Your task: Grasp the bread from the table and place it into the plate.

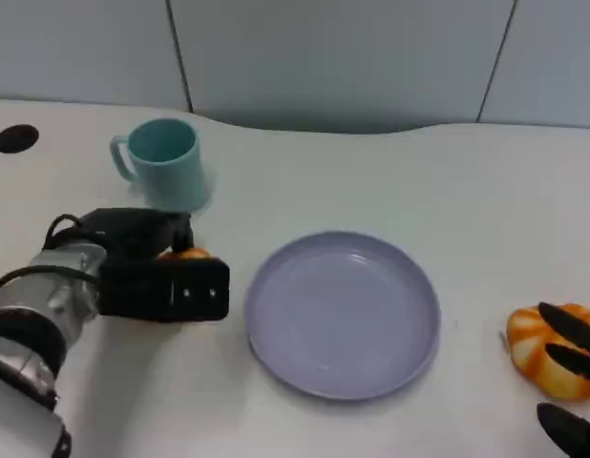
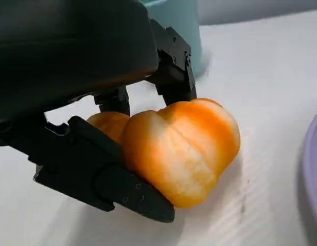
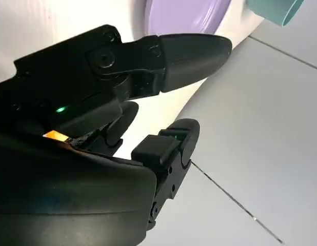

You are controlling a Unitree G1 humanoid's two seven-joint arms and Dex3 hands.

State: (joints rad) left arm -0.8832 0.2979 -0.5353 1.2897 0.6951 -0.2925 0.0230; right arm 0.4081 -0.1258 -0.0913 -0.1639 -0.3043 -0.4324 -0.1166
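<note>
Fingers (image 2: pixel 102 179) of the left hand (image 1: pixel 161 277) pinch an orange-and-white lobed bread roll (image 2: pixel 179 148) low on the white table (image 1: pixel 467 181), left of the round lavender plate (image 1: pixel 343 310) and in front of the teal mug (image 1: pixel 161 160). Right hand (image 1: pixel 572 367) holds its spread fingers over a second orange bread roll (image 1: pixel 536 345) right of the plate; grip unclear.

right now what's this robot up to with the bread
The left hand grips an orange bread roll on the white table, between the teal cup and the empty purple plate. The roll seems to still touch the table. A second roll lies right of the plate, with the right hand over it; whether it grips is unclear.
</note>
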